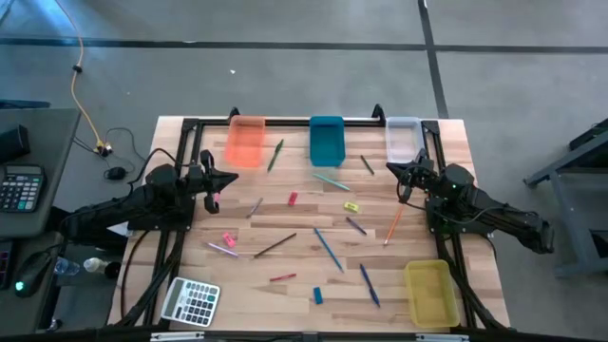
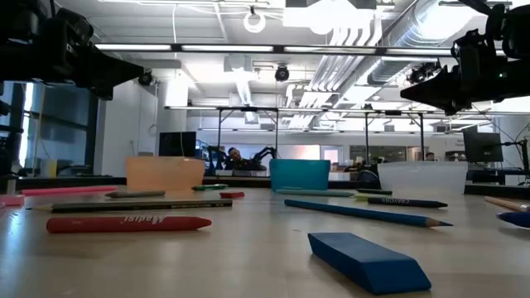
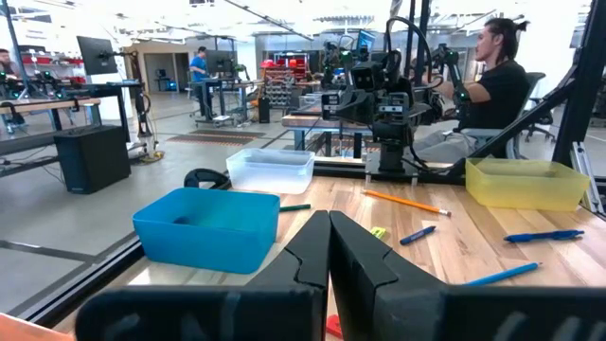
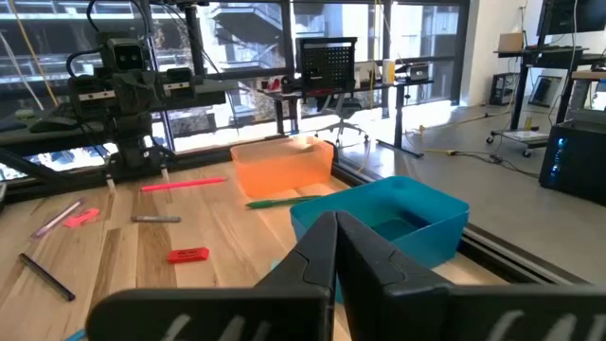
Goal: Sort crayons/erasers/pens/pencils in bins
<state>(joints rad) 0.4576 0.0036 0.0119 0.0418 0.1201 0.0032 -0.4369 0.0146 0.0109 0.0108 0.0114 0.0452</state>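
Pens, pencils, crayons and erasers lie scattered flat on the wooden table [image 1: 304, 313]. Among them are a blue pen [image 1: 328, 249], an orange pencil [image 1: 393, 226], a green pencil [image 1: 275, 155], a red crayon [image 2: 128, 223], a pink eraser [image 1: 229, 240], a yellow eraser [image 1: 351, 205] and a blue eraser [image 2: 368, 261]. The orange bin [image 1: 245, 142], teal bin [image 1: 326, 141] and clear bin [image 1: 403, 139] stand along the far edge. The yellow bin [image 1: 429, 293] stands near right. My left gripper [image 1: 233, 180] hangs shut above the left side, and my right gripper [image 1: 389, 169] hangs shut above the right side. Both are level and touch nothing.
A grey calculator [image 1: 192, 301] lies at the near left corner. A black frame [image 1: 285, 122] runs along the table's far edge and sides. A side desk with another calculator [image 1: 21, 187] stands to the left. A person [image 3: 492, 76] sits beyond the table.
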